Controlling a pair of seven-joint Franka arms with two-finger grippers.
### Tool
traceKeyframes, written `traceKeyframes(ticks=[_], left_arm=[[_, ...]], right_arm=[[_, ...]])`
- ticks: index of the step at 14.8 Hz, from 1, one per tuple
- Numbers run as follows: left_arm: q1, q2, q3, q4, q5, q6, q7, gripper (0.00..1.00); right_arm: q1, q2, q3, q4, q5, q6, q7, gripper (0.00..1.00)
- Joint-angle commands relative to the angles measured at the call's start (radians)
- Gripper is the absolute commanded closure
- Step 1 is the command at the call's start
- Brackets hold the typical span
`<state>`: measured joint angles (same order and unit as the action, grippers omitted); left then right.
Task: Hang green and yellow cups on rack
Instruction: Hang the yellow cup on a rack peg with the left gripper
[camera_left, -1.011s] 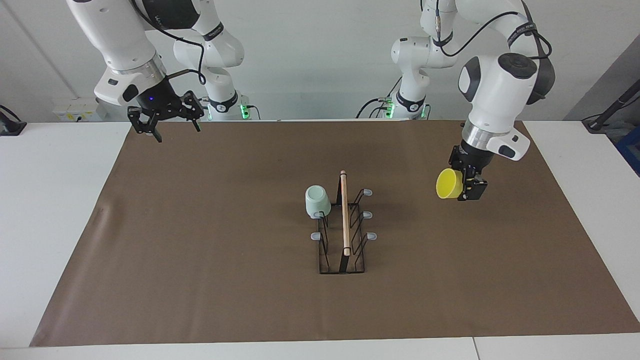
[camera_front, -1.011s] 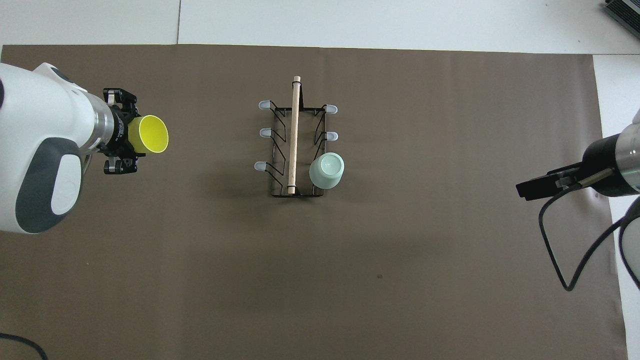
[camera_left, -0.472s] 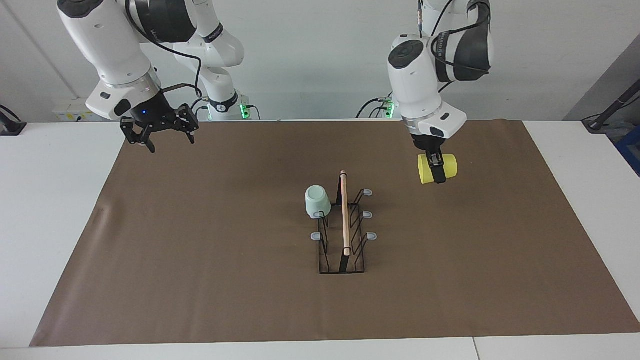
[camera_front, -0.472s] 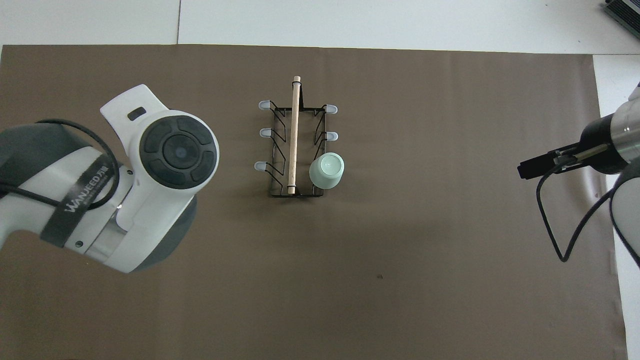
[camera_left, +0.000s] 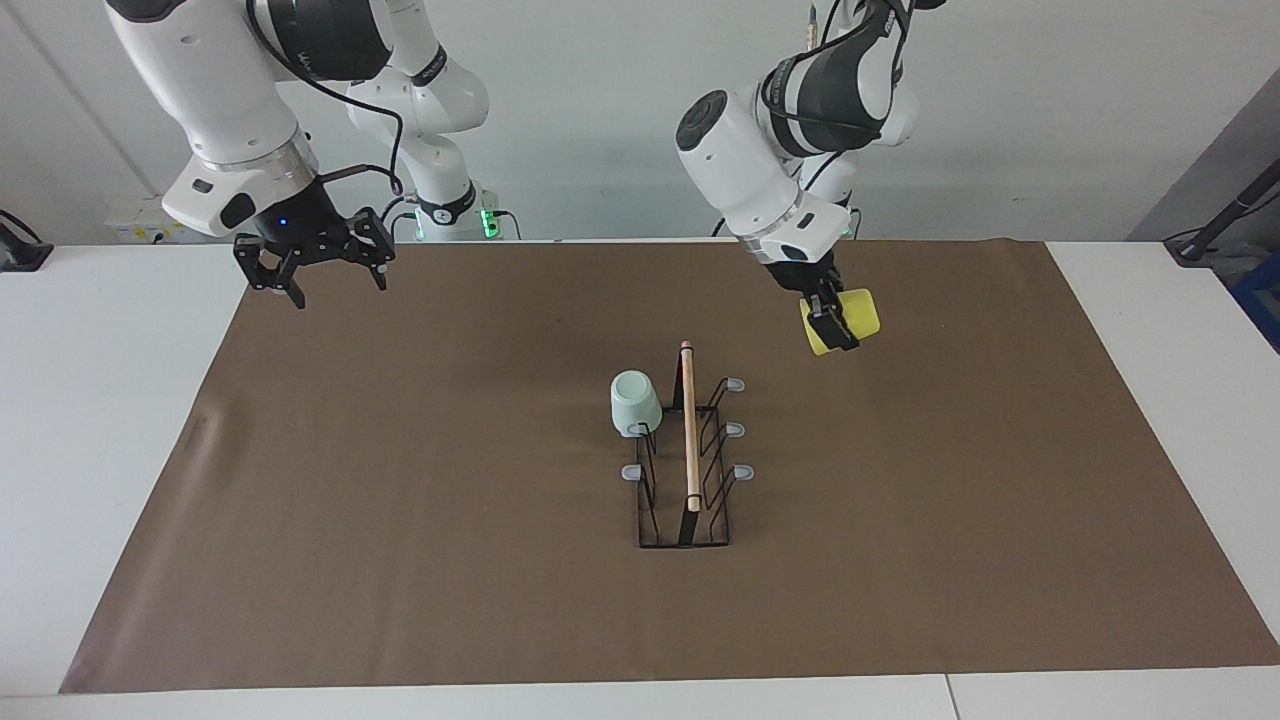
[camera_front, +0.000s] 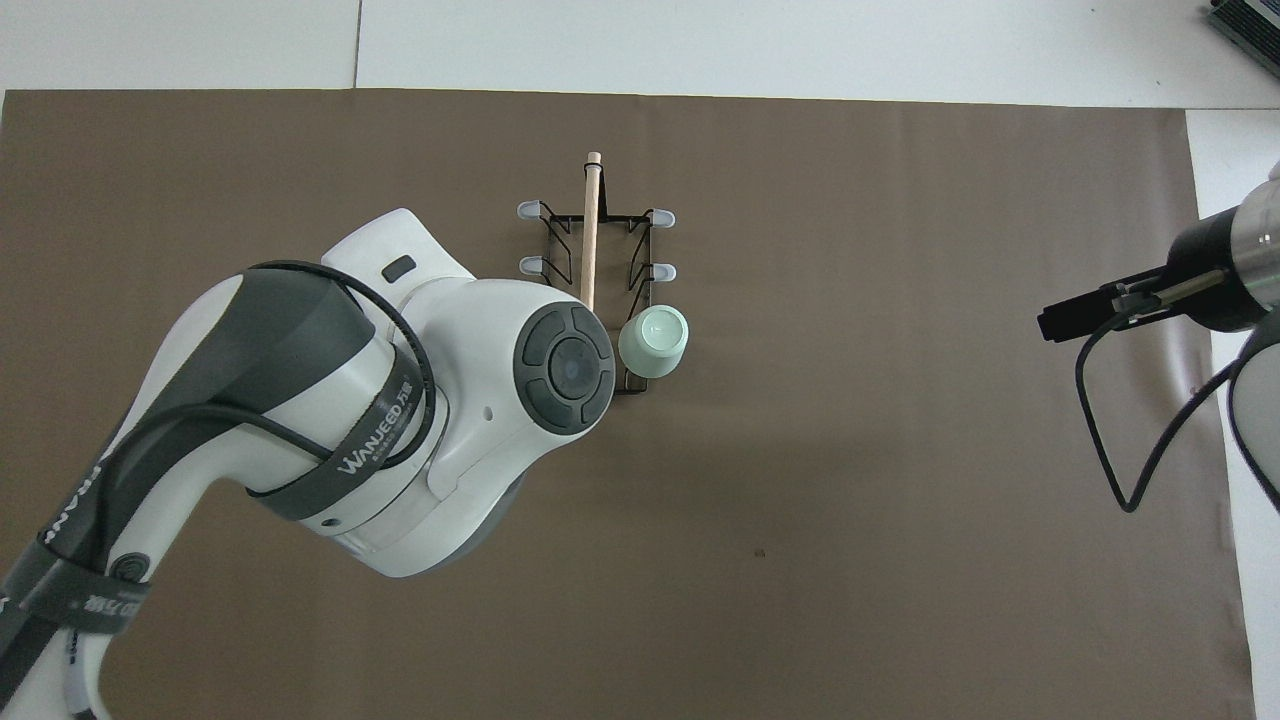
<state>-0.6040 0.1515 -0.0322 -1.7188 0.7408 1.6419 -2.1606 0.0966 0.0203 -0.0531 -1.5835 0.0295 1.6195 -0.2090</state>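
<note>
Yellow cup (camera_left: 843, 320) hangs over bare brown mat (camera_left: 400, 500).

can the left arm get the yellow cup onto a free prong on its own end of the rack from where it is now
Probably yes. The left gripper holds the yellow cup in the air beside the rack; nothing lies between, and the three prongs on that end look bare. The green cup hangs on the right arm's end.

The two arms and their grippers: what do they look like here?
Both arms are glossy white with dark grey joint bands and round grey caps. The left arm carries a black strap with white lettering and a looping black cable. The right arm has a black cable, a small green light at its base and a black two-finger right gripper.
</note>
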Motion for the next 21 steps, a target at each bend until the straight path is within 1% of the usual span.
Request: traceKeyframes(ticks=[1,2,3,5,7,8,11,13,14,18,21], left_arm=[[-0.016,0.109,0.012,0.123,0.070,-0.091,-0.010,1.00],[-0.010,0.153,0.011,0.195,0.080,-0.123,-0.009,1.00],[-0.005,0.180,0.009,0.226,0.089,-0.148,-0.008,1.00],[-0.002,0.221,-0.047,0.232,0.123,-0.186,-0.008,1.00],[-0.017,0.272,-0.061,0.257,0.147,-0.224,-0.008,1.00],[-0.017,0.273,-0.072,0.260,0.149,-0.244,-0.008,1.00],[-0.040,0.281,-0.106,0.251,0.166,-0.246,-0.012,1.00],[-0.066,0.321,-0.107,0.246,0.178,-0.246,-0.012,1.00],[-0.069,0.329,-0.110,0.246,0.193,-0.246,-0.013,1.00],[-0.077,0.330,-0.121,0.246,0.209,-0.252,-0.012,1.00],[-0.077,0.347,-0.133,0.245,0.210,-0.243,-0.013,1.00]], right_arm=[[0.011,0.012,-0.005,0.023,-0.014,-0.018,0.017,0.00],[0.012,0.012,-0.005,0.023,-0.014,-0.018,0.017,0.00],[0.012,0.012,-0.005,0.023,-0.014,-0.018,0.017,0.00],[0.012,0.012,-0.005,0.023,-0.014,-0.017,0.017,0.00],[0.012,0.012,-0.005,0.023,-0.014,-0.017,0.016,0.00],[0.012,0.012,-0.005,0.023,-0.014,-0.017,0.016,0.00],[0.012,0.013,-0.005,0.023,-0.014,-0.017,0.014,0.00],[0.012,0.013,-0.005,0.023,-0.013,-0.017,0.014,0.00],[0.012,0.013,-0.005,0.022,-0.013,-0.017,0.013,0.00],[0.012,0.013,-0.005,0.022,-0.011,-0.017,0.014,0.00],[0.012,0.013,-0.005,0.022,-0.011,-0.021,0.013,0.00]])
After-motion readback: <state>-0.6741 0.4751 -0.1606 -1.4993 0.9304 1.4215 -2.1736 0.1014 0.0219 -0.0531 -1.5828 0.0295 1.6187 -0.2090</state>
